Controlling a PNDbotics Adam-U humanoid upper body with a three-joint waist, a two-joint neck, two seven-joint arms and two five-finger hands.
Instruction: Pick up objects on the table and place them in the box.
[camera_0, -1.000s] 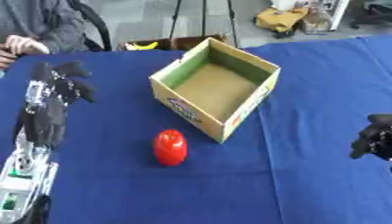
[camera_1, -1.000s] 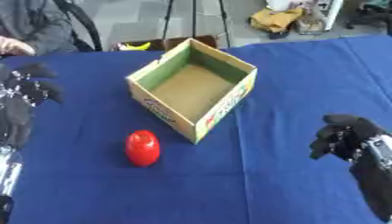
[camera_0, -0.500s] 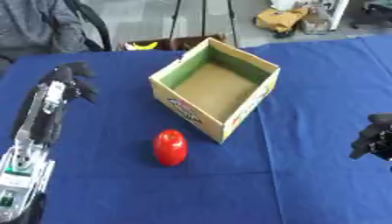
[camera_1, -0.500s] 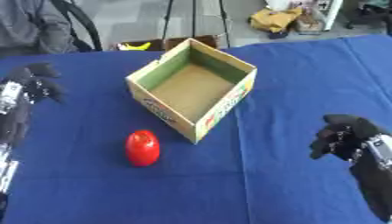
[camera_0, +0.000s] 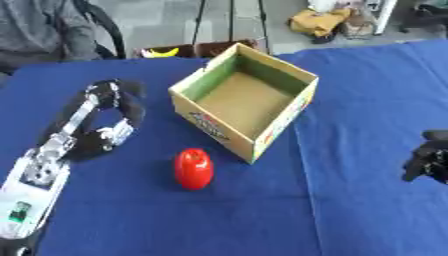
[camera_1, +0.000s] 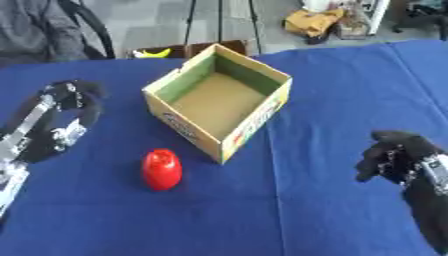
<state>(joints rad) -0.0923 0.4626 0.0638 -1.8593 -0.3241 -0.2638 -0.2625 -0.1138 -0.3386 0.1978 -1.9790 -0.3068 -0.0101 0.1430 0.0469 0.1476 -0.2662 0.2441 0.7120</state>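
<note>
- Table (camera_0: 350, 90) covered in blue cloth fills the scene, with an open cardboard box (camera_0: 248, 108) set askew at its middle; the box has green inner walls, a brown floor and a printed label on its near-left side, and nothing lies inside it.
- Red, rounded, glossy object (camera_0: 193, 168), shaped like an apple or a pepper, stands upright on the cloth just near and left of the box's near corner, apart from the cardboard.
- Left hand (camera_0: 115, 98), black with silver joints, hovers at the left side of the table, left of the box and farther away than the red object; its fingers look curled downward, holding nothing.
- Right hand (camera_1: 395, 157) shows near the right edge, well apart from the box and the red object; its dark fingers are bent inward, empty.
</note>
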